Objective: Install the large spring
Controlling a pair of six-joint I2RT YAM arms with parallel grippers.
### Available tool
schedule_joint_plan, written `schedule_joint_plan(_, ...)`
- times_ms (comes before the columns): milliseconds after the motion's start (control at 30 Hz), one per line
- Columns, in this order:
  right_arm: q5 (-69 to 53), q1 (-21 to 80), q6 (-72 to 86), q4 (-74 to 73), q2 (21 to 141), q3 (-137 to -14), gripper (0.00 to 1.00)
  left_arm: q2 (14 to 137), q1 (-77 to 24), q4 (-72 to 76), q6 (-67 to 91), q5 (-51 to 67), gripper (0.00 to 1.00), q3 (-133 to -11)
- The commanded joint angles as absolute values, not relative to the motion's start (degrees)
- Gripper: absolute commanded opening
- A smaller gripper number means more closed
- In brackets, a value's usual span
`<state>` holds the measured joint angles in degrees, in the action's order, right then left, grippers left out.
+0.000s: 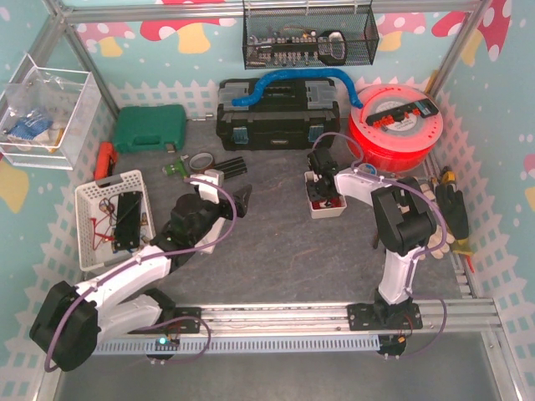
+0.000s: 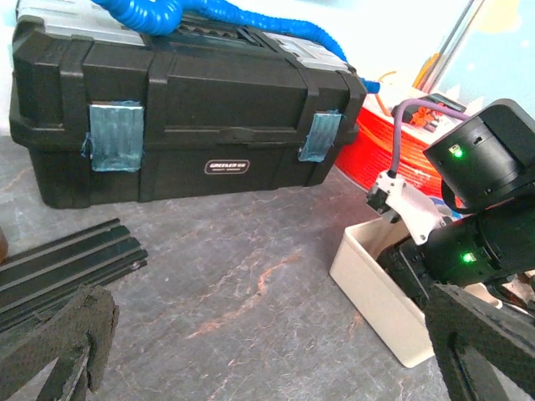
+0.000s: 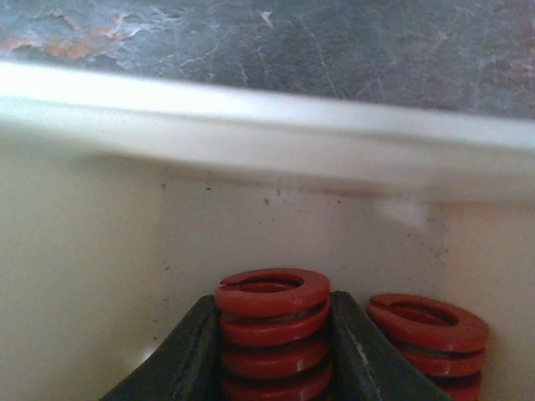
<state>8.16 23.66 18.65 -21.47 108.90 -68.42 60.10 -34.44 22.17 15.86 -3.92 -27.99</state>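
Right gripper (image 1: 321, 179) is down inside the white bin (image 3: 251, 125). Its fingers (image 3: 188, 355) are clamped on either side of the large spring (image 3: 272, 322), which lies on its side. A second red spring (image 3: 428, 334) lies just beside it in the same bin. Left gripper (image 2: 267, 359) hovers over the surface (image 2: 251, 284), fingers apart.

The black plastic toolbox (image 2: 184, 92) at the far side of the table carries a small dark label (image 2: 227, 167) on its front whose white lettering seems to read "GREATER", with a finer line below too small to read. The white marks on the red round cable reel (image 1: 393, 138) at the far right cannot be read.
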Motion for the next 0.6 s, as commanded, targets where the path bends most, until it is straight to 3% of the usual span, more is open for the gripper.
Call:
schedule_joint_plan(0,8.78,23.38,18.02,-22.68,109.34,-68.16,0.21,59.70,-34.90,23.28,14.68,-4.78,0.99,-27.69)
schedule_joint_plan(367,12.01,23.42,14.67,-20.56,96.95,-67.23,0.08,60.41,-34.90,23.38,16.52,-7.69,0.99,-27.71)
schedule_joint_plan(567,4.91,24.33,9.55,-12.35,85.99,-61.21,0.05,61.03,-34.90,21.58,21.28,-12.11,0.99,-28.40)
